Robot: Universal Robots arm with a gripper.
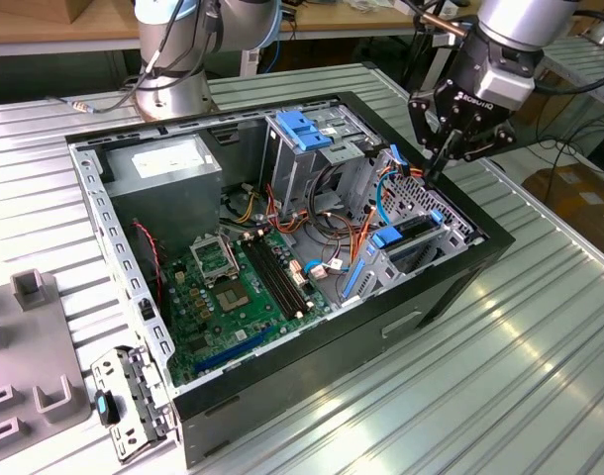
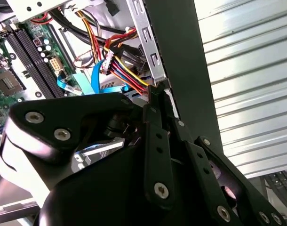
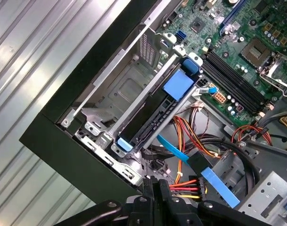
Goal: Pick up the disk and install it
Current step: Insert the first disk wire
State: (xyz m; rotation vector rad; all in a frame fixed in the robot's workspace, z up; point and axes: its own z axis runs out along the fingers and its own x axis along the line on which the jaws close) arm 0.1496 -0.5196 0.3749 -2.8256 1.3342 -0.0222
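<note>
The gripper [image 1: 438,168] is positioned above the open computer case [image 1: 282,381], over the case wall on the exterior view's right. Its fingers are nearly closed, and something thin is most likely gripped between them. In the second wrist view the fingertips [image 2: 153,113] are seen close together. The disk [image 1: 413,230] is located below the fingertips and apart from them. It is seated lengthwise in the grey metal drive bay [image 3: 129,89] at the corner of the case, and in the first wrist view the disk [image 3: 148,115] is shown with a blue carrier tab at each end. A bundle of red, yellow and black wires [image 3: 186,186] is found just beside the fingertips. A flat blue cable [image 3: 174,149] is routed between the fingertips and the disk. The motherboard [image 1: 233,287] lies beyond the disk, well apart from the gripper. The case is supported on a ribbed metal table [image 1: 500,376].
</note>
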